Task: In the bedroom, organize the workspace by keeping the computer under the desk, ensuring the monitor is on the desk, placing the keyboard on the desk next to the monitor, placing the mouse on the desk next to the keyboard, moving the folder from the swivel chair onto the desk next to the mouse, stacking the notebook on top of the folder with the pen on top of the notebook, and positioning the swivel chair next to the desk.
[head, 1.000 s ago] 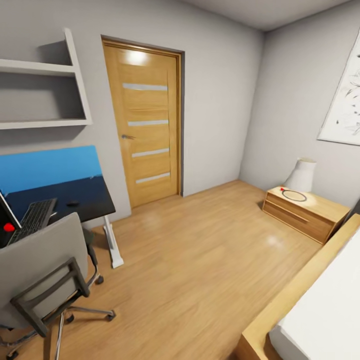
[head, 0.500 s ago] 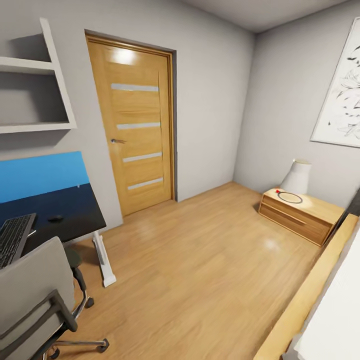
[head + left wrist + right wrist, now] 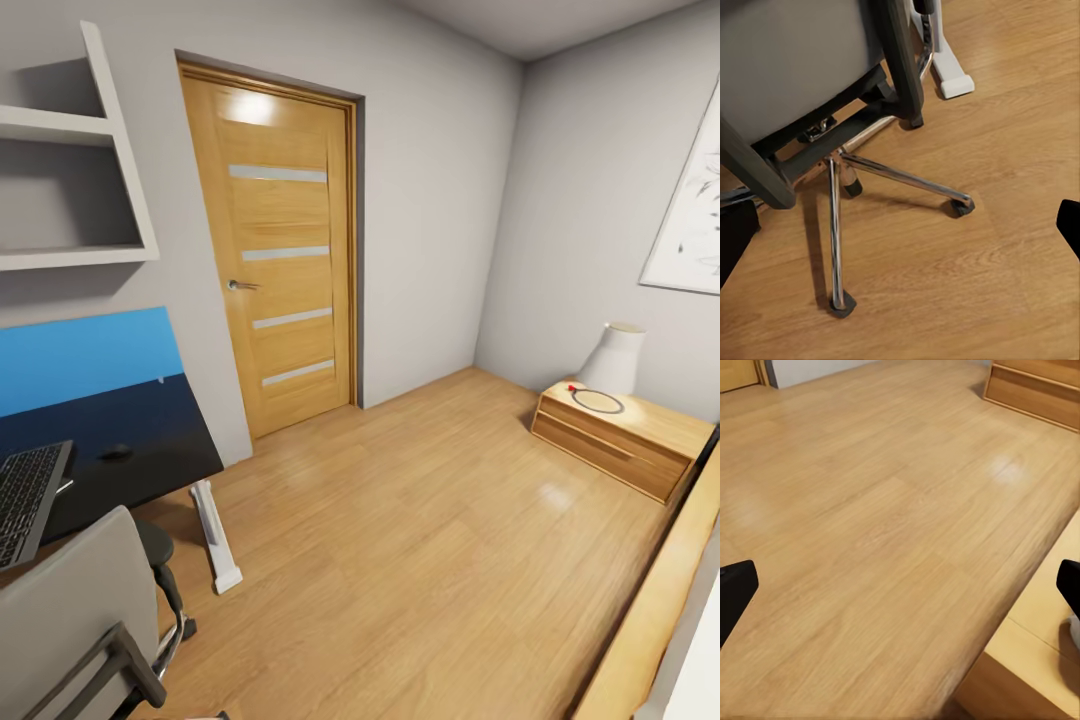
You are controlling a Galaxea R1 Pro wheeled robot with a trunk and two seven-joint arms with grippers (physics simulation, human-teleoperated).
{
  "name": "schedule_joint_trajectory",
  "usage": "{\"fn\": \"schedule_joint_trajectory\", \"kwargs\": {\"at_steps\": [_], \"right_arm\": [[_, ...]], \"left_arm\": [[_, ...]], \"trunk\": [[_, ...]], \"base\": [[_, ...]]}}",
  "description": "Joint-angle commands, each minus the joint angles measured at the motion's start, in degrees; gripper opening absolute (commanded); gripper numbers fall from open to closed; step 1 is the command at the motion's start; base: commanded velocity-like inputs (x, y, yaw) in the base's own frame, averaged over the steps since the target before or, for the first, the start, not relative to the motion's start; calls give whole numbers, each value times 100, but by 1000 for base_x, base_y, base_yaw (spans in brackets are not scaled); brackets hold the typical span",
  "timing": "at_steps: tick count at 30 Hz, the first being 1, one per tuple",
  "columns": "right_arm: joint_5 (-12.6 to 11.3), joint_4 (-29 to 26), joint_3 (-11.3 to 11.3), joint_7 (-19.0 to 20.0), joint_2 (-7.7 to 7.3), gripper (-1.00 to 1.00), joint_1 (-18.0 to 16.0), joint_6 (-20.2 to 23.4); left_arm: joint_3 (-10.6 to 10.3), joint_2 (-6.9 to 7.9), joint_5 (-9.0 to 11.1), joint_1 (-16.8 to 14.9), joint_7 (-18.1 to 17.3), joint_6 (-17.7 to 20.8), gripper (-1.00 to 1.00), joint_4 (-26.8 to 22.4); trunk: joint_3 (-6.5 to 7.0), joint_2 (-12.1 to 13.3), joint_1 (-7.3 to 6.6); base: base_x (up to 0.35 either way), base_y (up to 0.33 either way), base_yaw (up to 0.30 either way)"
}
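Head view: bench (image 3: 150,430) sits against the wall under a blue wall panel (image 3: 85,355), black top, white leg (image 3: 215,535) at its near end. Keyboard (image 3: 25,495) lies on the bench at the picture's left edge, partly cut off; a small dark mouse (image 3: 117,452) sits on the top just beside it, toward the wall. Swivel chair (image 3: 70,620) stands right in front of the bench, grey back toward the camera, black armrest (image 3: 160,560) near the bench edge. Left wrist view: chair underside, chrome legs (image 3: 900,180) on castors on the wood floor (image 3: 982,285), white bench foot (image 3: 949,79) just behind. Left hand (image 3: 900,240): dark fingertips (image 3: 1069,229) at both frame edges, spread wide, nothing between them. Right hand (image 3: 900,592): fingertips (image 3: 735,589) likewise wide apart, empty, over bare floor, with the bed frame (image 3: 1035,652) edge near. Elsewhere: wooden door (image 3: 280,250), wall shelf (image 3: 70,160), low nightstand (image 3: 620,440) with white lamp (image 3: 612,358), wall picture (image 3: 690,215).
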Motion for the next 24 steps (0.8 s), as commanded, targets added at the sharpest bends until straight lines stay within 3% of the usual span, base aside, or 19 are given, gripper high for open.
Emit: {"fn": "schedule_joint_trajectory", "kwargs": {"at_steps": [1,7,24], "right_arm": [[6,0,-3,-10,1,100,-3,24],[6,-4,-3,-10,1,100,-3,133],[-3,-15,-3,-18,0,100,-3,138]], "left_arm": [[6,-2,30,2,-21,-16,100,-8],[10,4,32,2,-20,2,100,-8],[-7,-12,29,2,-20,19,100,-8]], "trunk": [[-5,-4,1],[-5,-4,1],[-5,-4,1]], "base": [[22,31,0],[142,26,0],[321,3,0]]}}
